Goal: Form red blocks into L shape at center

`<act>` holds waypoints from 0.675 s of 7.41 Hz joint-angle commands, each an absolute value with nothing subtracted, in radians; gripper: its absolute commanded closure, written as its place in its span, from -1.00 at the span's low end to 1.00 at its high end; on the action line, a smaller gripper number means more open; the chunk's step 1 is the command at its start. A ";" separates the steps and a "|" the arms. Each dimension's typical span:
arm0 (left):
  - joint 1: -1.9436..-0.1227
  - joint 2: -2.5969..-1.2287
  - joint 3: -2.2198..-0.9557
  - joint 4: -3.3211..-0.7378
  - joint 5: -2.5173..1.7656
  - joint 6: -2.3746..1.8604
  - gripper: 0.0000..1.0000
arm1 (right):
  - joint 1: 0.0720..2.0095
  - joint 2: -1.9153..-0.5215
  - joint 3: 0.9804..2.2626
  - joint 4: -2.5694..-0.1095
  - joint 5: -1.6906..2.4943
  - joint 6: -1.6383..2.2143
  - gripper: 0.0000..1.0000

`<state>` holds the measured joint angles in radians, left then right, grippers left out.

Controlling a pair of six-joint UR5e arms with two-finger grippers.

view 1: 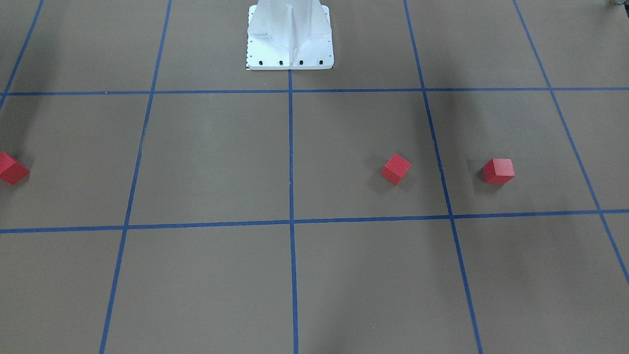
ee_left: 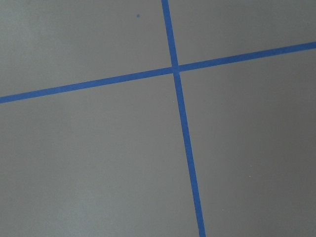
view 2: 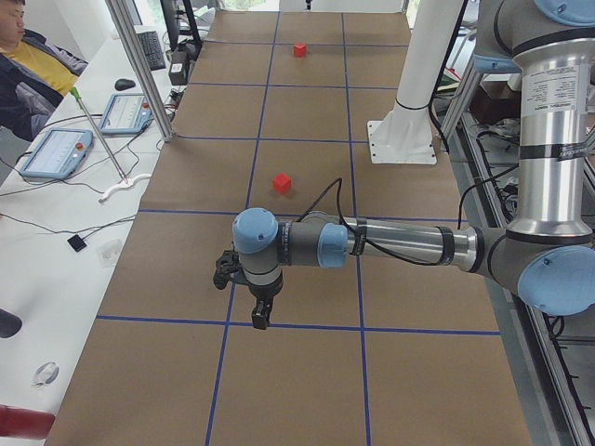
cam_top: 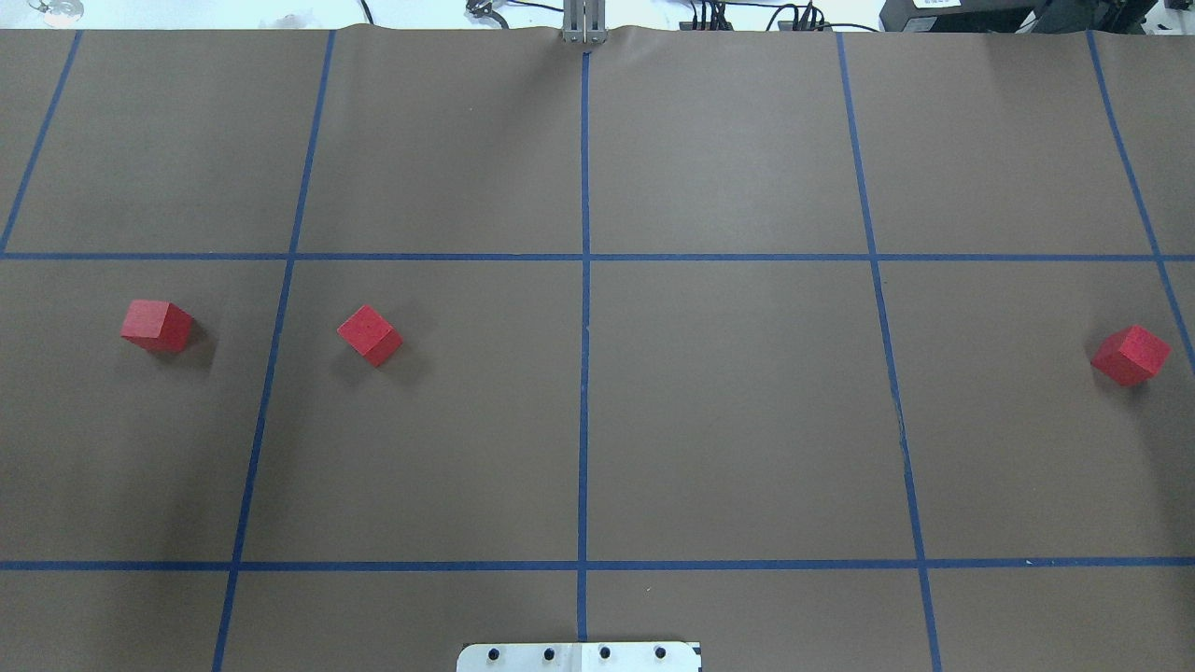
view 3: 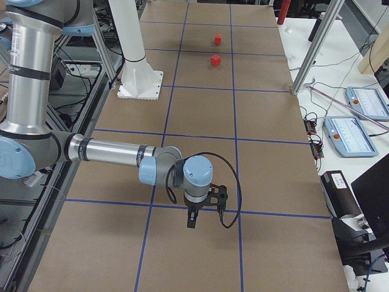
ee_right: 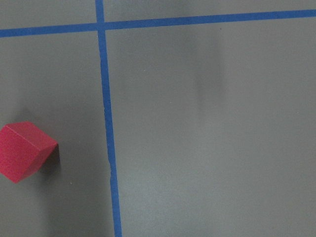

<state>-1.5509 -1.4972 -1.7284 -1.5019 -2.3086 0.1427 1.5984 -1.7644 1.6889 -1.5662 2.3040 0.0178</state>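
Note:
Three red blocks lie apart on the brown floor. In the overhead view one block is far left, a second sits left of the center, and a third is far right. The front-facing view shows the same blocks. The right wrist view has one red block at its left edge. My left gripper hangs over the floor in the left side view; my right gripper does so in the right side view. I cannot tell whether either is open or shut.
The white metal base stands at the near middle edge. Blue tape lines cross under the left wrist camera. A person sits at a side desk with tablets. The right side view shows the same tablets.

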 commanded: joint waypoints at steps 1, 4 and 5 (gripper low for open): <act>-1.551 -1.496 -1.746 -1.500 -2.313 0.143 -1.00 | 1.597 -1.764 1.689 -1.566 2.304 0.018 -0.99; -1.551 -1.496 -1.755 -1.499 -2.299 0.134 -1.00 | 1.594 -1.756 1.697 -1.565 2.306 0.020 -0.99; -1.551 -1.499 -1.762 -1.502 -2.309 0.129 -1.00 | 1.594 -1.755 1.703 -1.563 2.309 0.014 -0.99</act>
